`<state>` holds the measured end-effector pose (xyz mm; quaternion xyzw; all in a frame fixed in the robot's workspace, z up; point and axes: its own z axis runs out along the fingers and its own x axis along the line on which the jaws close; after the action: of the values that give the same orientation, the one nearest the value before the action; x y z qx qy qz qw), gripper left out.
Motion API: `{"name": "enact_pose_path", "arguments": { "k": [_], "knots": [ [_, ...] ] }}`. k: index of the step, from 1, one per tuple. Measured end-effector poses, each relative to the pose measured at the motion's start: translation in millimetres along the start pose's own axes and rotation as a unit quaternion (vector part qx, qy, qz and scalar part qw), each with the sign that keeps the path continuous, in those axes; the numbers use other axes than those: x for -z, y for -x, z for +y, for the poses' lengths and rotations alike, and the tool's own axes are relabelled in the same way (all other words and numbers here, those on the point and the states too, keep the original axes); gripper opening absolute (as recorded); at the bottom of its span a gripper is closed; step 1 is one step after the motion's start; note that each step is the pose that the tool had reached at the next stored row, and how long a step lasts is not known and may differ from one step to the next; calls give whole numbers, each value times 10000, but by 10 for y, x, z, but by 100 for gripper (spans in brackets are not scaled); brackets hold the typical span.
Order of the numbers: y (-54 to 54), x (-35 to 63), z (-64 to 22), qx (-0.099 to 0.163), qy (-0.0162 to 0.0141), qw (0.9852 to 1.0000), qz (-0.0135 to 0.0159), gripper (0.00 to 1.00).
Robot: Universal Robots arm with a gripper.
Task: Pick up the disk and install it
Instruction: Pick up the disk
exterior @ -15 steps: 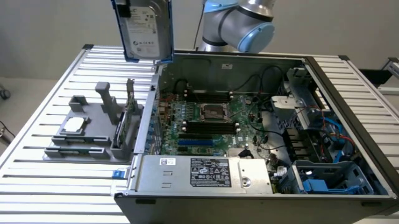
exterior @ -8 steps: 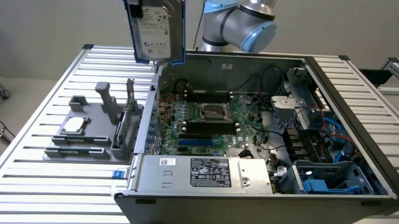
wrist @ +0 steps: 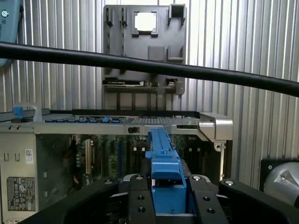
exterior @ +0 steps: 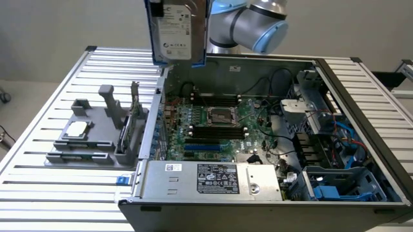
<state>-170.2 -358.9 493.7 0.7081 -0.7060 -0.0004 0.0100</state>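
Black fingers (wrist: 139,198) of the gripper (wrist: 164,186) pinch tight on the disk (exterior: 175,31) by its blue carrier, holding it upright, raised above the open computer case (exterior: 258,215).

A workbench (exterior: 51,193) of ribbed aluminium slats, pale and silvery, stretches across the scene under soft, even light. Behind the workbench rises a plain, bare wall (exterior: 65,24) in a light grey-beige tone. Off the workbench's edge on the exterior view's left lies a smooth floor (exterior: 22,116) of much the same pale colour. A dark wheel (exterior: 3,96) sits there at the picture's border, and a thin dark cable (exterior: 5,137) curls near it. Beyond the workbench's far corner on the exterior view's right stands a dark block (exterior: 387,77).
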Motion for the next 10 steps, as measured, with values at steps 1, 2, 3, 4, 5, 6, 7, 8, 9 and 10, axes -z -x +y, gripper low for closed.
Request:
{"name": "enact_pose_path", "arguments": {
  "k": [1,2,3,4,5,6,7,8,9,10],
  "knots": [
    [-14,1,-39,0,2,10000,-3,33],
    [-28,2,-77,0,3,10000,-6,33],
    [-43,2,-113,0,5,10000,-9,33],
    [-59,2,-149,1,7,10000,-11,33],
    [-75,3,-182,1,9,10000,-12,33],
    [-92,4,-213,1,13,10000,-14,33],
    [-109,4,-244,1,16,10000,-15,33],
    [-129,5,-279,1,18,10000,-16,33],
    [-147,6,-309,0,21,10000,-17,33],
    [-165,6,-339,1,24,10000,-18,33]
  ]
}}
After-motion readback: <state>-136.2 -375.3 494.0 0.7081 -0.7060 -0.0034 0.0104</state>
